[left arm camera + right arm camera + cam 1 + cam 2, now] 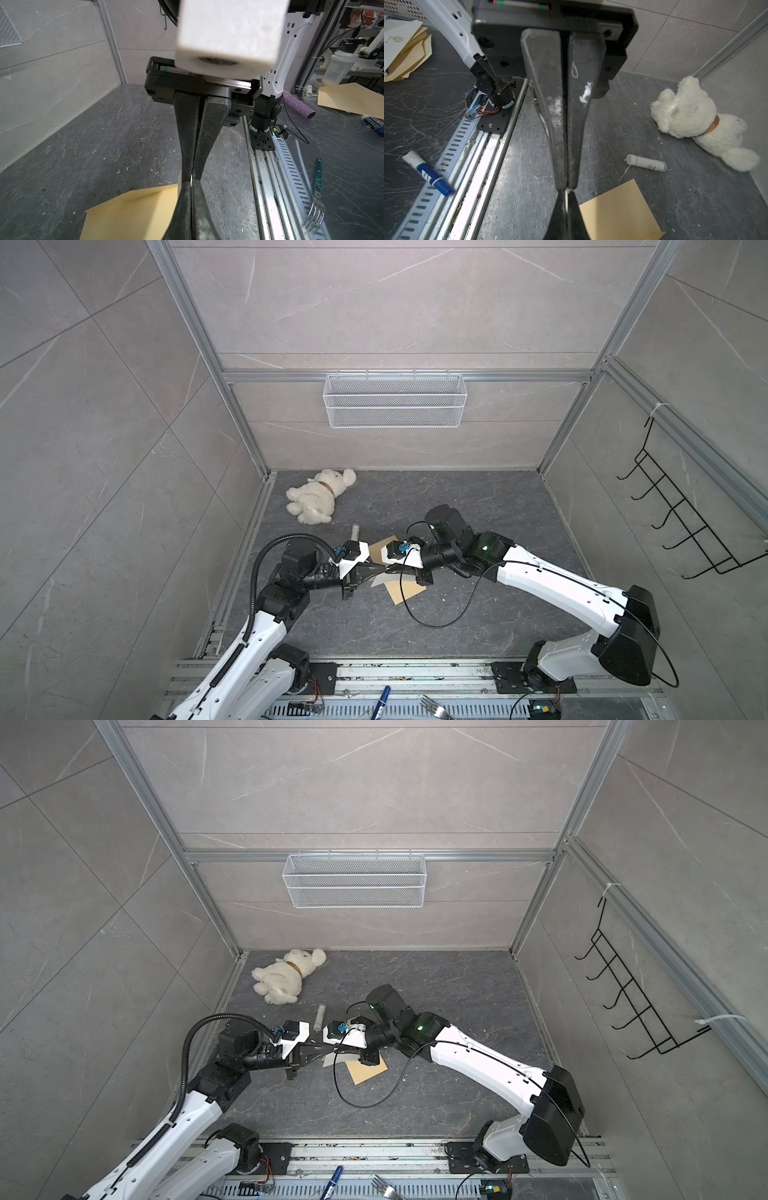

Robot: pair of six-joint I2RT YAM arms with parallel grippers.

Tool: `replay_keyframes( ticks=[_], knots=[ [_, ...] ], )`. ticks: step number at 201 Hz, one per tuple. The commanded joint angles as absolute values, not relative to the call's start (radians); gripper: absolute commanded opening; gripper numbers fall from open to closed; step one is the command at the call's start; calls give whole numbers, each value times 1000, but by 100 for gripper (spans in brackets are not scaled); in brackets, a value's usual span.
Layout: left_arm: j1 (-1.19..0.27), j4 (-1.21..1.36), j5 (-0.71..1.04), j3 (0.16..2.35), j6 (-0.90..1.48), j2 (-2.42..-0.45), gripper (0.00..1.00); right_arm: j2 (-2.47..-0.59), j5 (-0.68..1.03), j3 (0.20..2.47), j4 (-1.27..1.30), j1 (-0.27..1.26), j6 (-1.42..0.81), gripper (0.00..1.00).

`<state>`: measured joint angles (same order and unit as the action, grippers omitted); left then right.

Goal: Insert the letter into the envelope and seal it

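pale letter sits pinched above the plain yellow-tan envelope.

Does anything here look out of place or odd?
Yes: a white plush teddy bear lies on its side near the far left corner, and a silver metal fork sits by the front aluminium rail; neither suits mailing work.

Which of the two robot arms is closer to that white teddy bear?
Left. The left arm reaches in just on the near side of the teddy bear; the right arm comes in from the opposite side, farther off.
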<state>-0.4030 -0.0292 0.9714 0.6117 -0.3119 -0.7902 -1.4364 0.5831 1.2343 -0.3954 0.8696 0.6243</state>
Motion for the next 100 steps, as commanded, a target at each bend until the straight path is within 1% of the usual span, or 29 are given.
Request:
replay_keyframes(
  ticks=[1,9,15,20,31,37,54,61,100],
  knots=[
    [-400,-34,1003,648,-332,-785,0,-1436,600,1268,-380,876,608,0],
    [-399,-32,1002,648,-334,-785,0,-1435,599,1271,-380,876,607,0],
    [-399,-34,1001,648,-334,-787,8,-1434,599,1270,-379,876,608,0],
    [-399,-34,998,647,-335,-787,12,-1432,596,1269,-378,876,607,0],
    [-399,-38,998,648,-338,-787,19,-1429,594,1266,-376,876,610,0],
    [-399,-39,997,650,-338,-788,20,-1430,593,1266,-376,876,609,0],
    [-399,-41,997,649,-338,-791,20,-1429,602,1270,-371,876,606,0],
    [-400,-42,997,649,-338,-793,18,-1428,605,1271,-368,876,605,0],
    [-399,-61,992,656,-345,-798,2,-1435,614,1274,-371,876,602,0]
  ],
)
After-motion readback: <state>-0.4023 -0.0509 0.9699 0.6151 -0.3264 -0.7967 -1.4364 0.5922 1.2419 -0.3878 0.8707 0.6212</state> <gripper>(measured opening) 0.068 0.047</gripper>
